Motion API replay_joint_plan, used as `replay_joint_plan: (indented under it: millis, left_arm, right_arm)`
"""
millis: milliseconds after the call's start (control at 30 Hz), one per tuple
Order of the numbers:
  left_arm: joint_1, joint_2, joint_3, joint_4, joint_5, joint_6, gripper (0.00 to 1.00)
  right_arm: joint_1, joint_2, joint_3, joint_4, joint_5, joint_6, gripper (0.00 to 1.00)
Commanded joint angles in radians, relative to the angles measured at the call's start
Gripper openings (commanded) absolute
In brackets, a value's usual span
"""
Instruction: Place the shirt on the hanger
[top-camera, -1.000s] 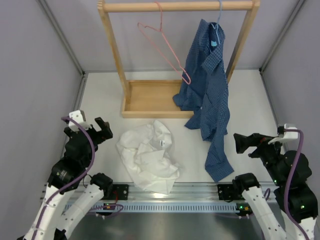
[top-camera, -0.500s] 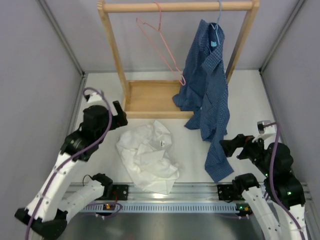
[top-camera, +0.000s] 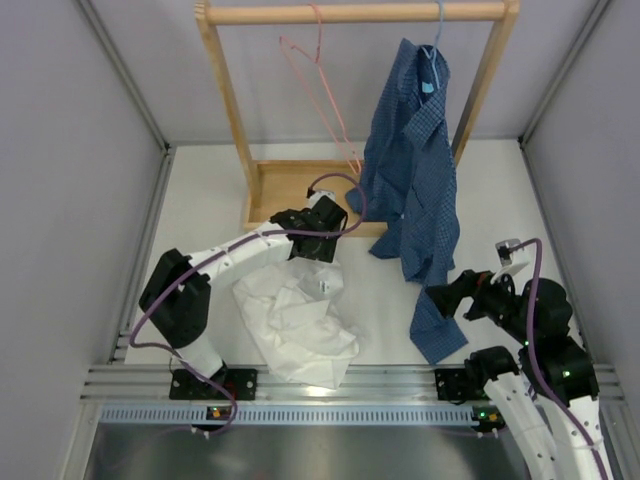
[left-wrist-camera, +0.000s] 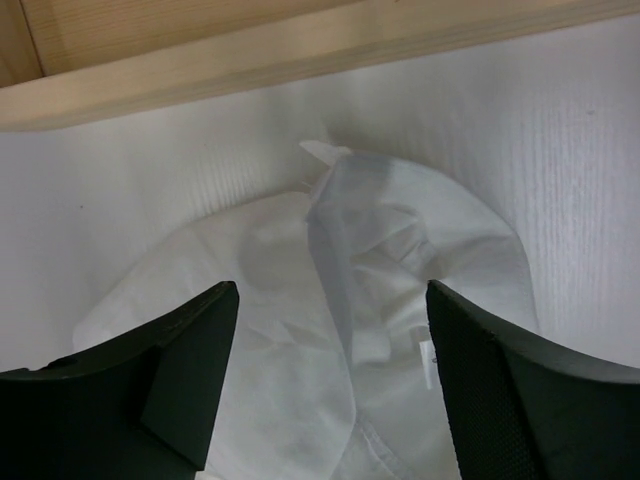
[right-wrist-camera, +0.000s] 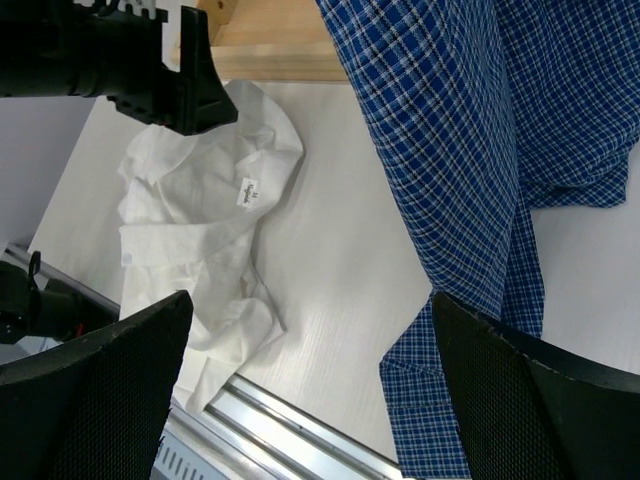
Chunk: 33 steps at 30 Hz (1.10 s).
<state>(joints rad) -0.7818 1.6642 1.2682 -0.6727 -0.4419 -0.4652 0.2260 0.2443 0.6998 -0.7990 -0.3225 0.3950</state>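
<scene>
The white shirt (top-camera: 295, 320) lies crumpled on the table in front of the rack, its neck label (top-camera: 323, 287) facing up. It also shows in the left wrist view (left-wrist-camera: 400, 250) and the right wrist view (right-wrist-camera: 190, 230). The pink hanger (top-camera: 325, 90) hangs empty from the wooden rod. My left gripper (top-camera: 312, 248) is open just above the shirt's far edge, the collar fold between its fingers in its own view (left-wrist-camera: 331, 290). My right gripper (top-camera: 440, 300) is open and empty, off to the right of the shirt, its own view (right-wrist-camera: 312, 300) showing the white shirt and the blue checked one.
A dark blue checked shirt (top-camera: 415, 190) hangs on a light blue hanger (top-camera: 432, 60) and trails onto the table beside my right gripper. The wooden rack's base tray (top-camera: 295, 195) sits just beyond my left gripper. Grey walls close in both sides.
My left arm has swung from the far left across to the far edge of the white shirt. My right gripper has moved a little left. The pink hanger has swung slightly.
</scene>
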Motion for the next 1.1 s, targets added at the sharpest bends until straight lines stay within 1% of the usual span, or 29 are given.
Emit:
replay_joint_plan:
  millis: [0,33,67,200,233,267,300,333,367,400,433,467,533,567,667,700,733,767,800,867,900,933,967,1000,1033,1067]
  left_arm:
    - [0.012,0.028,0.010,0.015,-0.084,-0.015,0.78]
    - [0.012,0.041,0.004,0.015,-0.087,-0.018,0.70]
    - [0.012,0.051,-0.006,0.015,-0.092,-0.021,0.67]
    - [0.013,0.078,-0.026,0.021,-0.089,-0.038,0.66]
    - [0.013,0.084,-0.027,0.019,-0.078,-0.039,0.60]
    - [0.013,0.085,-0.026,0.019,-0.075,-0.041,0.46]
    - [0.013,0.080,-0.027,0.019,-0.075,-0.044,0.31]
    - [0.013,0.074,-0.024,0.019,-0.073,-0.046,0.11]
    - [0.013,0.050,-0.023,0.021,-0.083,-0.049,0.03]
    - [0.013,0.034,-0.021,0.019,-0.090,-0.050,0.00]
    - [0.013,0.014,-0.020,0.019,-0.098,-0.050,0.00]
    - [0.013,-0.035,-0.018,0.019,-0.122,-0.055,0.00]
    - [0.012,-0.095,-0.023,0.018,-0.150,-0.064,0.00]
    - [0.012,-0.169,-0.027,0.018,-0.164,-0.076,0.00]
    - [0.010,-0.291,-0.050,0.025,-0.195,-0.093,0.00]
    - [0.010,-0.373,-0.058,0.030,-0.187,-0.093,0.00]
    - [0.010,-0.414,-0.079,0.038,-0.170,-0.090,0.00]
    - [0.010,-0.452,-0.093,0.065,-0.140,-0.070,0.00]
    - [0.010,-0.524,-0.108,0.083,-0.053,-0.056,0.00]
    - [0.010,-0.586,-0.147,0.122,0.033,-0.044,0.00]
    - [0.010,-0.609,-0.156,0.124,0.069,-0.050,0.00]
    - [0.010,-0.648,-0.171,0.122,0.119,-0.055,0.00]
    - [0.010,-0.664,-0.177,0.122,0.135,-0.062,0.00]
    - [0.010,-0.681,-0.185,0.121,0.144,-0.067,0.00]
    - [0.010,-0.713,-0.203,0.120,0.153,-0.075,0.00]
    - [0.010,-0.731,-0.213,0.119,0.157,-0.094,0.00]
  right_arm:
    - [-0.013,-0.013,0.006,0.061,-0.035,-0.002,0.99]
    - [-0.011,-0.014,0.004,0.060,-0.035,-0.002,0.99]
    - [-0.011,-0.013,0.004,0.060,-0.035,-0.001,0.99]
    - [-0.011,-0.010,-0.006,0.069,-0.062,-0.001,0.99]
    - [-0.013,-0.010,-0.014,0.090,-0.087,-0.004,1.00]
    - [-0.013,-0.010,-0.029,0.105,-0.122,-0.007,0.99]
    - [-0.011,-0.011,-0.039,0.124,-0.198,-0.007,0.99]
    - [-0.013,-0.010,-0.046,0.144,-0.240,-0.001,1.00]
    - [-0.013,-0.013,-0.065,0.199,-0.335,0.016,0.99]
    - [-0.013,-0.014,-0.072,0.233,-0.386,0.028,0.99]
    - [-0.011,-0.016,-0.078,0.266,-0.432,0.042,0.99]
    - [-0.013,-0.017,-0.088,0.337,-0.525,0.070,0.99]
    - [-0.011,-0.022,-0.091,0.406,-0.602,0.097,1.00]
    - [-0.011,-0.023,-0.089,0.456,-0.651,0.120,1.00]
    - [-0.011,-0.001,-0.079,0.511,-0.688,0.143,0.99]
    - [-0.011,0.036,-0.072,0.514,-0.688,0.143,0.99]
    - [-0.011,0.058,-0.065,0.514,-0.685,0.145,0.98]
    - [-0.008,0.102,-0.048,0.511,-0.655,0.139,0.95]
    - [-0.004,0.125,-0.034,0.471,-0.624,0.124,0.94]
    - [0.025,0.165,-0.002,0.442,-0.532,0.093,0.90]
    - [0.044,0.194,-0.005,0.457,-0.520,0.106,0.88]
    - [0.097,0.208,-0.022,0.536,-0.509,0.126,0.88]
    - [0.133,0.223,-0.029,0.572,-0.457,0.160,0.86]
    - [0.180,0.263,-0.028,0.587,-0.402,0.160,0.85]
    - [0.287,0.286,-0.025,0.613,-0.348,0.156,0.84]
    - [0.341,0.317,-0.023,0.630,-0.238,0.144,0.84]
